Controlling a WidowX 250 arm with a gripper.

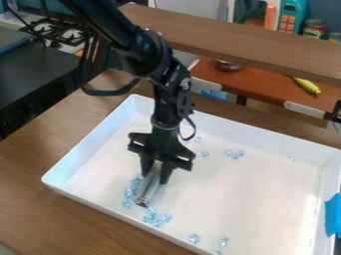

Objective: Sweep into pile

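Note:
My gripper (154, 174) hangs over the left half of a white tray (246, 199), shut on a silvery, bar-like tool (149, 187). The tool slants down toward the tray floor, its lower end near the front left. Clear bluish pieces (130, 193) lie along its left side, and another cluster (156, 218) sits just below its end. Two or so loose pieces (194, 238) are near the tray's front wall. More pieces (234, 154) lie farther back, right of the gripper.
The tray's raised walls surround the pieces, on a brown wooden table (33, 174). Blue tape (333, 214) is at the right wall. Behind stand a wooden shelf (253, 42), a toy stove (57, 32) at the left and a yellow banana-like item (307, 85).

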